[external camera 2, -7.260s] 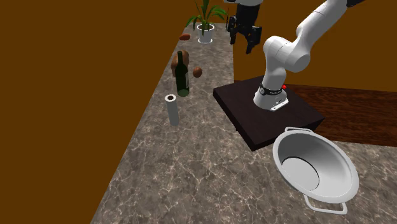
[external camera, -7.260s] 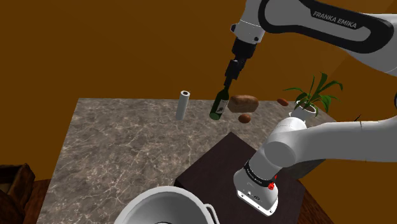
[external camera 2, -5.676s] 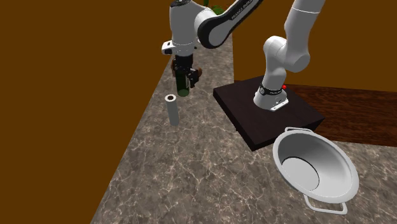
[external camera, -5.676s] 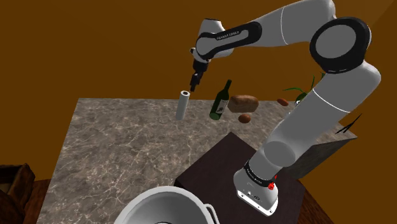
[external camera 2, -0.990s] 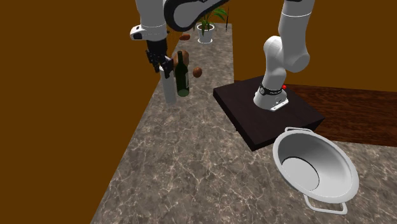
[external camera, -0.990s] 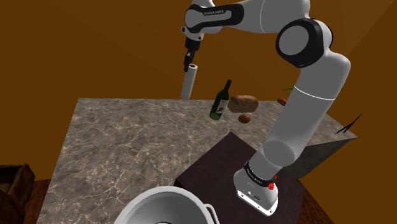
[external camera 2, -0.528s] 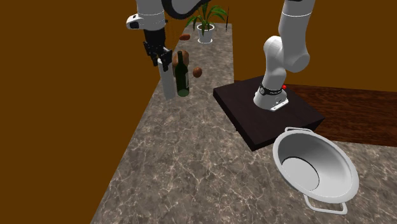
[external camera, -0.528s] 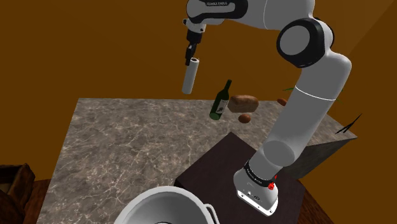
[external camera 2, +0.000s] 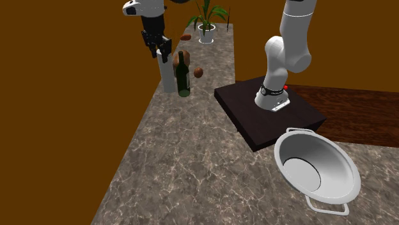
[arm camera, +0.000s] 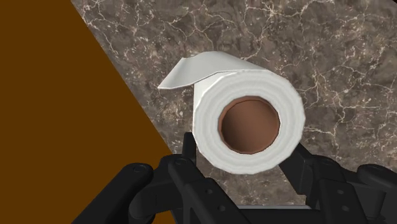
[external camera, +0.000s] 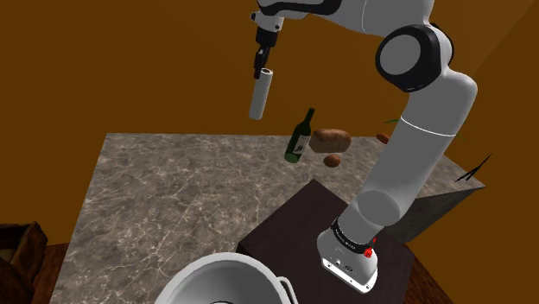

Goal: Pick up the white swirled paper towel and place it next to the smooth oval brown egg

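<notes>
Counter [external camera: 173,190]: grey-brown marbled slab that carries everything except the roll.
Arm [external camera: 428,121]: rises from its stand [external camera: 294,226] and reaches over to the shoulder view's upper left, well above the counter.
Bowl [external camera 2: 307,172]: white, with handles, beside the stand at the near end; it plays no part in this job.
Bottle [external camera: 299,138]: green, upright, standing between the hanging roll and the egg in the shoulder view.
Paper towel [external camera: 260,95]: white roll hanging upright in the air, clear of the counter. In the wrist view its brown core faces the camera, a loose flap of sheet sticks out, and the counter's edge lies to the left of it.
Claw [external camera: 261,69]: clamped on the roll's top end, one black finger on either side of it, pointing down.
Loaf [external camera: 331,139]: brown, just behind the egg.
Egg [external camera: 332,161]: small, brown, on the counter just to the shoulder view's right of the bottle and well apart from the roll.
Step in hand: the pick-up looks done; the carry toward the egg appears to be only beginning.
Next move: likely a sideways carry kept high enough to clear the bottle's neck. Then a descent onto bare counter beside the egg, away from the loaf and bottle, opening only once the roll stands on its end.
</notes>
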